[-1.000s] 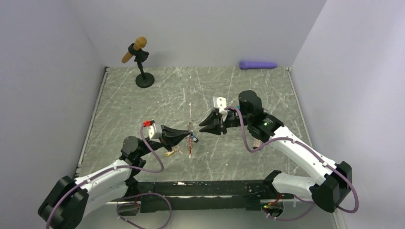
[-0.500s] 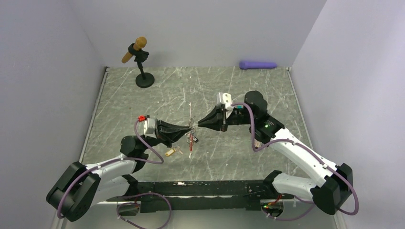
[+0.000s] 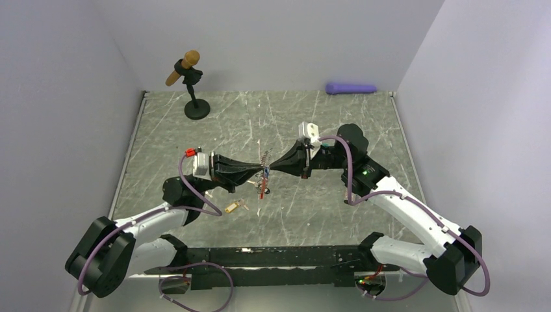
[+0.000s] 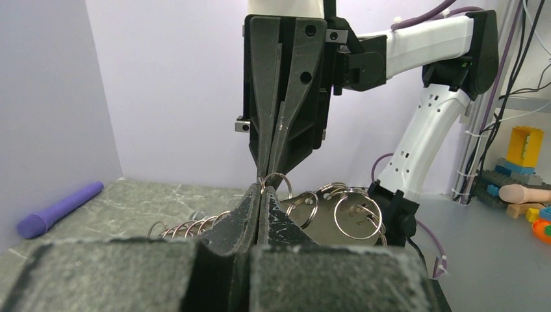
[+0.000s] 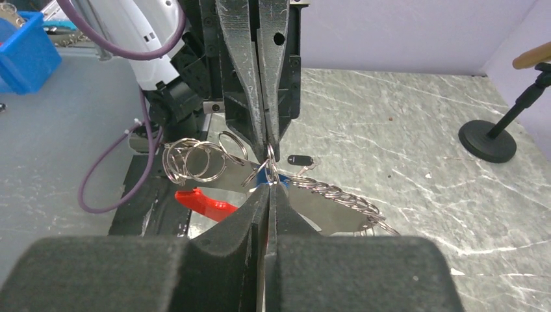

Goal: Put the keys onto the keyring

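1. Viewing from top: left gripper (image 3: 257,172) & right gripper (image 3: 274,167) meet tip-to-tip above counter (image 3: 325,208) centre; keyring (image 3: 261,188) w/ red clip hangs between them. Yellow-tag key (image 3: 234,207) lies on counter, near left gripper.
2. Left wrist: left gripper clenched on keyring's rings, chain beside.
3. Right wrist: right gripper clenched on keyring too; black-tag key (image 5: 299,159) on counter beyond.

2 white arms (image 3: 406,207) with black joints, looping purple cables (image 3: 351,175) and tapered black fingers (image 3: 242,170).

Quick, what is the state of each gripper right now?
Left gripper: closed, holding the red plastic clip keyring with silver chain.
Right gripper: closed, pinching the same keyring.
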